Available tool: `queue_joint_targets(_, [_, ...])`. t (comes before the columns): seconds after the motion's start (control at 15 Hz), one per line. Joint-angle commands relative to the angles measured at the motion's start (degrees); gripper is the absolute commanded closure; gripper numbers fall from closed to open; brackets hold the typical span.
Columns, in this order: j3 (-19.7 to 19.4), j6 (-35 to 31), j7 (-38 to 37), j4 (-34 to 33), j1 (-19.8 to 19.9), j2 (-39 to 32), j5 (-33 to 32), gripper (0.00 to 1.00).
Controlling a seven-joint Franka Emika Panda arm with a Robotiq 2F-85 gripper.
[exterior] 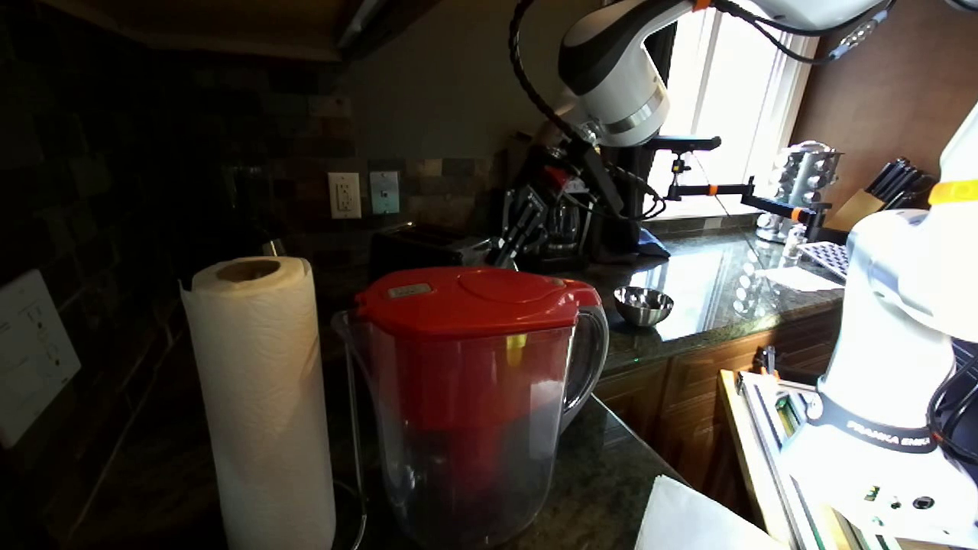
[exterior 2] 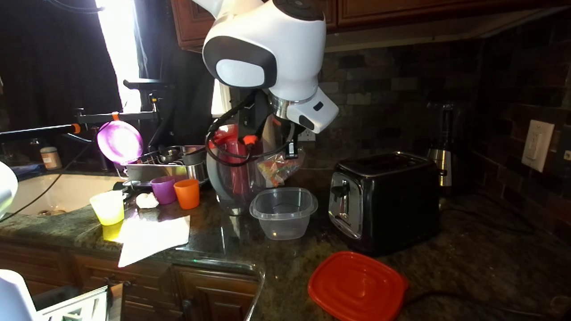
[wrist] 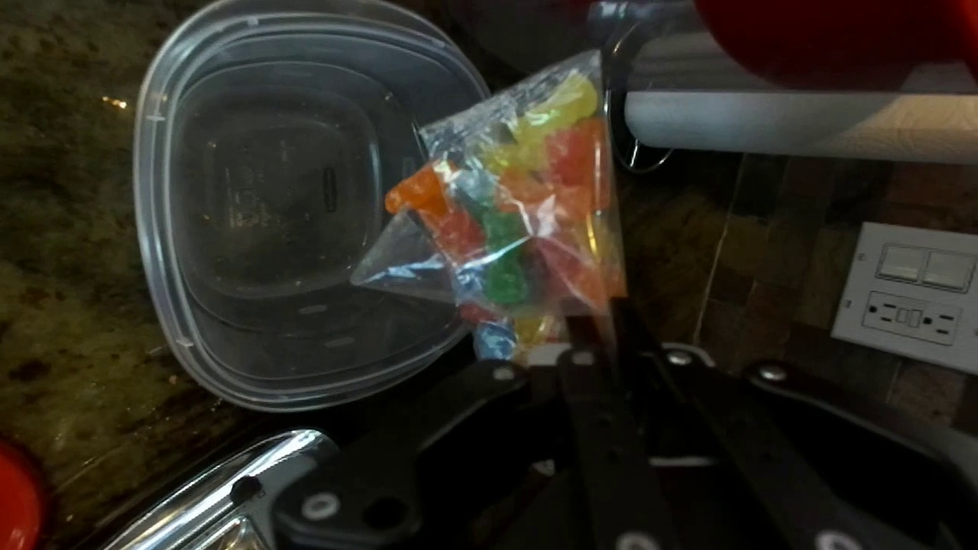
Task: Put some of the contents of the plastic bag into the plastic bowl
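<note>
My gripper (wrist: 600, 332) is shut on one edge of the clear plastic bag (wrist: 535, 198), whose colourful gummy candies show through the film. An orange candy pokes toward the bag's left edge in the wrist view; I cannot tell if it is outside the film. The clear plastic bowl (wrist: 275, 179) lies beside and partly behind the bag in that view, its bare bottom visible. In an exterior view the bag (exterior 2: 281, 167) hangs tilted below the gripper (exterior 2: 292, 151), above the back of the bowl (exterior 2: 284, 218) on the counter. The pitcher hides the bowl from the remaining camera.
A red-lidded pitcher (exterior 2: 232, 174) stands close behind the bowl, with a paper towel roll (exterior: 260, 405) near it. A black toaster (exterior 2: 388, 200) is beside the bowl. The red lid (exterior 2: 359, 285) lies near the counter's front. Cups, including an orange cup (exterior 2: 186, 194), stand farther off.
</note>
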State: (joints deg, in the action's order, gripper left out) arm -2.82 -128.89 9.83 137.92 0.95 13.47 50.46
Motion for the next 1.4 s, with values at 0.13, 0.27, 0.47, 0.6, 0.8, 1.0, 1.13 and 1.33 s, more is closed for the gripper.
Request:
queue_joint_targets(0.13, [-1.7, 0.5, 8.4, 3.5, -0.3, 3.7, 7.0, 0.97])
queue_joint_targets(0.27, [-2.0, -0.3, 10.5, 4.1, -0.1, 4.4, 8.9, 0.97])
queue_joint_targets(0.47, [-2.5, 0.7, 13.0, 4.6, 0.0, 5.1, 10.4, 0.97])
queue_joint_targets(0.6, [-2.4, 0.1, 14.1, 5.0, 0.0, 5.5, 11.2, 0.97])
queue_joint_targets(0.8, [-2.2, -1.3, 15.7, 5.6, 0.1, 5.8, 12.3, 0.97])
queue_joint_targets(1.0, [-2.5, 0.9, 17.6, 5.4, 0.1, 5.8, 12.2, 0.97])
queue_joint_targets(1.13, [-2.3, -0.2, 17.9, 5.5, 0.1, 5.7, 12.5, 0.97])
queue_joint_targets(1.33, [-2.7, 1.7, 18.3, 5.3, 0.1, 5.7, 12.4, 0.97])
